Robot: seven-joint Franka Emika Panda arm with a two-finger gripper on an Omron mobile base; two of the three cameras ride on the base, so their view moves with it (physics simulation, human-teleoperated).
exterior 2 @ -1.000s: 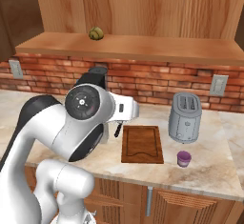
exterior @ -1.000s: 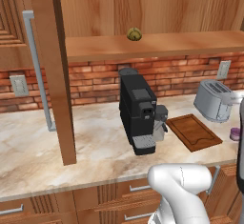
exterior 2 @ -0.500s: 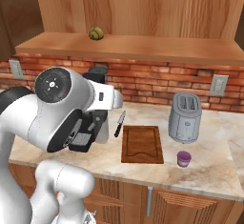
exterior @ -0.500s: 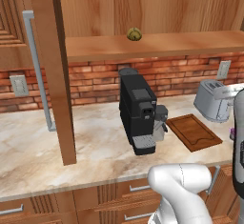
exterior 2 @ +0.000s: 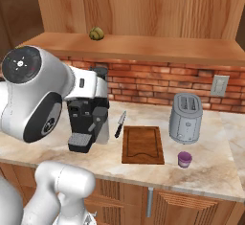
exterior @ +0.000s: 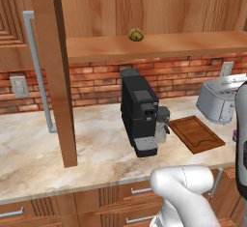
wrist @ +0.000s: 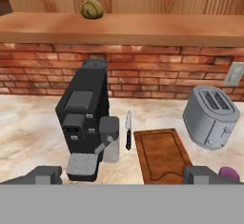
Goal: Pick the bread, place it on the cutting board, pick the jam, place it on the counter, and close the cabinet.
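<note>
The bread (wrist: 92, 8) sits on the cabinet (wrist: 143, 27) shelf, above the coffee machine (wrist: 86, 108). It looks light and soft, so a gentle pinch across its middle should suit. The tool (wrist: 121, 174) is spread wide, holding nothing.

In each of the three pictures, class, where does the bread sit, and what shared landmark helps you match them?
Left base view: bread top centre, on the cabinet shelf.
Right base view: upper left, same shelf.
Hand view: top left.
Shared landmark: the black coffee machine stands on the counter below it.
</note>
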